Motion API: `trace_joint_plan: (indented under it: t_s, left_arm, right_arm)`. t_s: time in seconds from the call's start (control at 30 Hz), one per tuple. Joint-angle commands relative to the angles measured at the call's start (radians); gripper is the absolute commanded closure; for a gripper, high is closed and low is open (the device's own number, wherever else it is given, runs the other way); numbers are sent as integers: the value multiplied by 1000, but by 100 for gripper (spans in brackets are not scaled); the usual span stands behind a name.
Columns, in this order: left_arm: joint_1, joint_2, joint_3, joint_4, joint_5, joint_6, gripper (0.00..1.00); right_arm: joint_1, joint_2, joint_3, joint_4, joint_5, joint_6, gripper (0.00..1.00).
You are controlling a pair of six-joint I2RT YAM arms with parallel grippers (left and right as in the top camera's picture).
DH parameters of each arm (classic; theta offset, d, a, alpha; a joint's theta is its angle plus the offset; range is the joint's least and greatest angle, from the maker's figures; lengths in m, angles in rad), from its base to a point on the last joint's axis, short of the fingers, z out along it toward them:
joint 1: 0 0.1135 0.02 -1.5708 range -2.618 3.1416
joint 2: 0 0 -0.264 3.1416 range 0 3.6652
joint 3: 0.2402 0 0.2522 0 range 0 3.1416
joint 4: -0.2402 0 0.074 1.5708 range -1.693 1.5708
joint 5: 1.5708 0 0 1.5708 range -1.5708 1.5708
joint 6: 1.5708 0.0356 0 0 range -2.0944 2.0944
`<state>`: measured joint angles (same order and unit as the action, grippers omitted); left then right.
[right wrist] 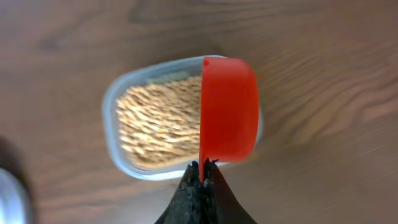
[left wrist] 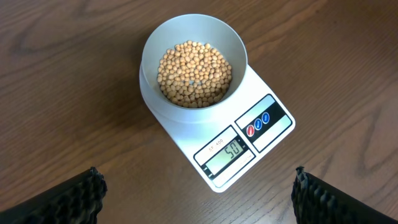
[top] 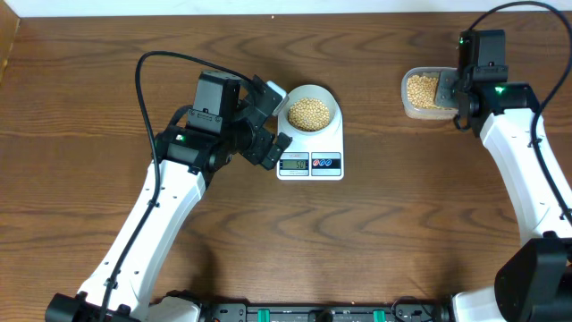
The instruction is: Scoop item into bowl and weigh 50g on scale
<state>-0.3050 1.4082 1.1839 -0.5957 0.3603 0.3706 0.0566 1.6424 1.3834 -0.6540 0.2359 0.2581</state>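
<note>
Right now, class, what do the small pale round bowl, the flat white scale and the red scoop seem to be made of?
Small round pale grey-white bowl: plastic or glazed ceramic, cannot tell; smooth, even wall. Flat white rectangular scale: probably moulded plastic, smooth with rounded corners. Red scoop: probably plastic, uniform colour, though blurred.

The wooden table [top: 268, 250] bears the scale [top: 310, 165] and, seemingly resting, a clear tub [top: 420, 113].

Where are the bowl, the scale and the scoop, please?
bowl [left wrist: 193, 28], left wrist view, far inner wall.
scale [left wrist: 225, 151], left wrist view, its display.
scoop [right wrist: 229, 109], right wrist view, middle of the red cup.
</note>
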Motion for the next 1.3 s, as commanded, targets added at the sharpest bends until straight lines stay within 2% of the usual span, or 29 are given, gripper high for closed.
trace_joint_plan:
  t_s: [0.0, 0.37, 0.67, 1.27]
  left_arm:
    - [0, 8, -2, -1, -6, 2, 2]
    - [0, 8, -2, -1, -6, 2, 2]
    - [0, 8, -2, -1, -6, 2, 2]
    - [0, 8, -2, -1, -6, 2, 2]
  right_arm:
    - [-13, -18, -6, 27, -105, 284, 99]
    - [-14, 50, -6, 112, -117, 506, 99]
    - [-14, 119, -6, 182, -150, 582, 99]
    - [9, 127, -83, 183, -143, 707, 99]
